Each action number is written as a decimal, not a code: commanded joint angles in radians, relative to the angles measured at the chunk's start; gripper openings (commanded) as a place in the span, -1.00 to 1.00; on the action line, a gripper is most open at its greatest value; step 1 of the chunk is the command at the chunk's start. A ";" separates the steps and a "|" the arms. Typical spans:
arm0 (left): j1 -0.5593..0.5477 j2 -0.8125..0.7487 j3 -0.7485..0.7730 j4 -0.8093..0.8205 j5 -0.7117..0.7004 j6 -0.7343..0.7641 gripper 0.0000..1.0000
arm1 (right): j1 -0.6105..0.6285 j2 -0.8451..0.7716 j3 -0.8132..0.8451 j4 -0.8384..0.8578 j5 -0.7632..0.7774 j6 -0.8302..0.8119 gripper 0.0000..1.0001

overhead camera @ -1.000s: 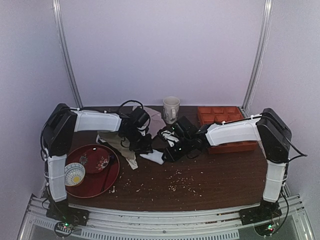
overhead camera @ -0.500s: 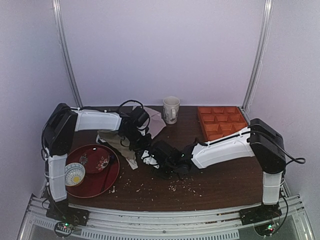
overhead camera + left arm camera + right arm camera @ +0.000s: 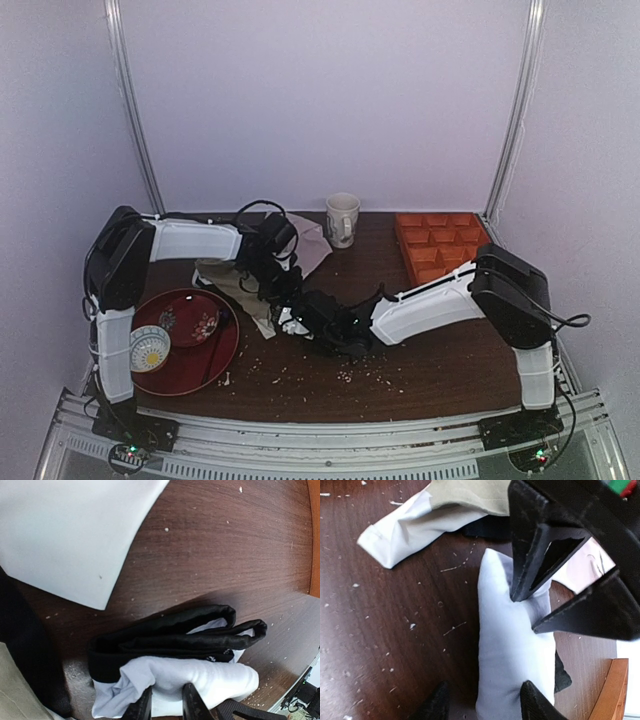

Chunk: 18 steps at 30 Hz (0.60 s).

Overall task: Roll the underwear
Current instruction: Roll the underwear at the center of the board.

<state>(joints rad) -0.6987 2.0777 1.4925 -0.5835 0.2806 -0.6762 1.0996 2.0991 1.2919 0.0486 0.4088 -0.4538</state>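
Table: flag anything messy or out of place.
Pale crumbs are scattered over the dark table, mostly around the front middle. An olive garment and a pale cloth lie crumpled left of centre rather than folded. The underwear is only loosely bunched, with its black waistband sticking out.

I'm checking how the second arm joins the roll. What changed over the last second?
The right arm moved a little left and to the front, from the right end of the white boxer briefs with black trim to over them. The right gripper opened and now straddles the bunched cloth. The left gripper stayed pinched on the briefs. The white mug, the tray and the round red plate did not move.
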 commanded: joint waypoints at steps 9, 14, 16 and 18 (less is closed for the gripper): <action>0.011 0.048 -0.017 -0.055 0.033 0.024 -0.39 | -0.036 0.113 0.023 0.058 0.105 -0.064 -0.07; 0.010 0.050 -0.017 -0.055 0.039 0.030 -0.39 | -0.050 0.123 0.015 0.036 0.093 -0.045 -0.22; 0.010 0.052 -0.017 -0.055 0.040 0.030 -0.39 | -0.050 0.122 0.008 0.035 0.086 -0.046 -0.31; 0.011 0.054 -0.015 -0.055 0.042 0.031 -0.39 | -0.049 0.122 0.006 0.036 0.084 -0.046 -0.45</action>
<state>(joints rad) -0.6868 2.0815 1.4925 -0.5808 0.3138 -0.6647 1.0664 2.1731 1.3193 0.1638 0.4969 -0.5011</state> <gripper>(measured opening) 0.306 0.332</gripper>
